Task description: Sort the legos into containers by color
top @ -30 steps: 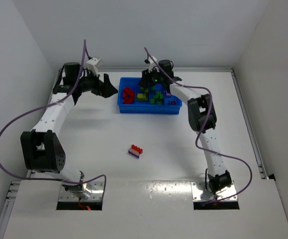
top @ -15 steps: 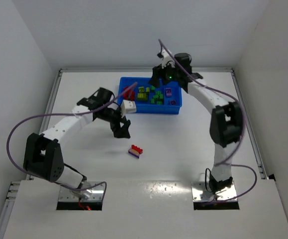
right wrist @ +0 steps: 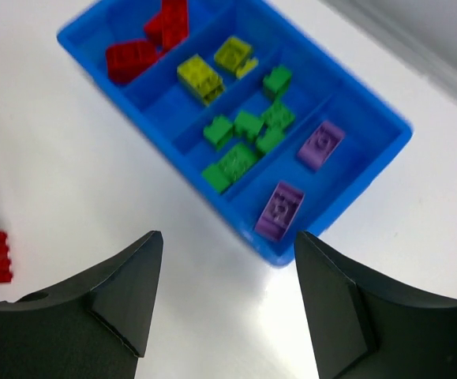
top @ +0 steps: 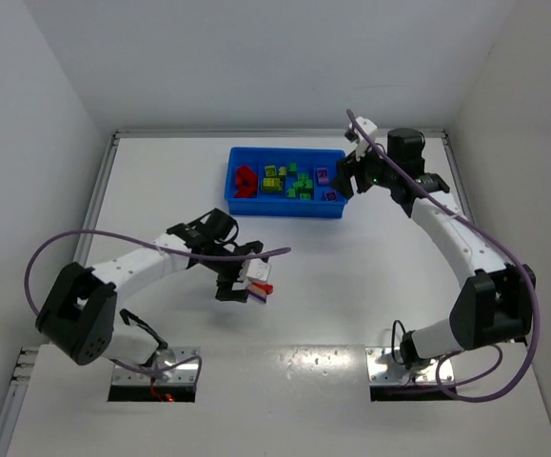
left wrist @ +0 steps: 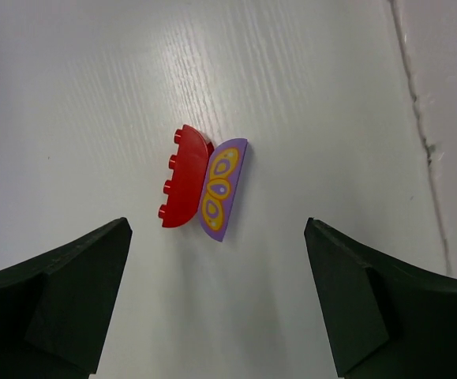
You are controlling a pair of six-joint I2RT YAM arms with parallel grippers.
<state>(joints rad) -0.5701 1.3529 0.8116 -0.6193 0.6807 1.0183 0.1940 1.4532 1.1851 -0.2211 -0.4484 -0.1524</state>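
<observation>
White tabletop (top: 351, 276): left fingers (left wrist: 62, 292), spread wide, frame the red-and-purple lego pair (left wrist: 204, 188) at upper centre, its long axis running up-frame between them; right fingers (right wrist: 110, 292), also apart, well away.

Colour-sorted legos (right wrist: 248, 125) in blue tray (right wrist: 364, 117)

White table (top: 351, 286), possibly painted wood.

The left arm (top: 134, 266) lies bent across the lower left of the top view; the left tool (left wrist: 216, 304) points down, jaws spread wide. The right arm (top: 458, 240) arcs up the right side; the right tool (right wrist: 226, 309) gapes too.
</observation>
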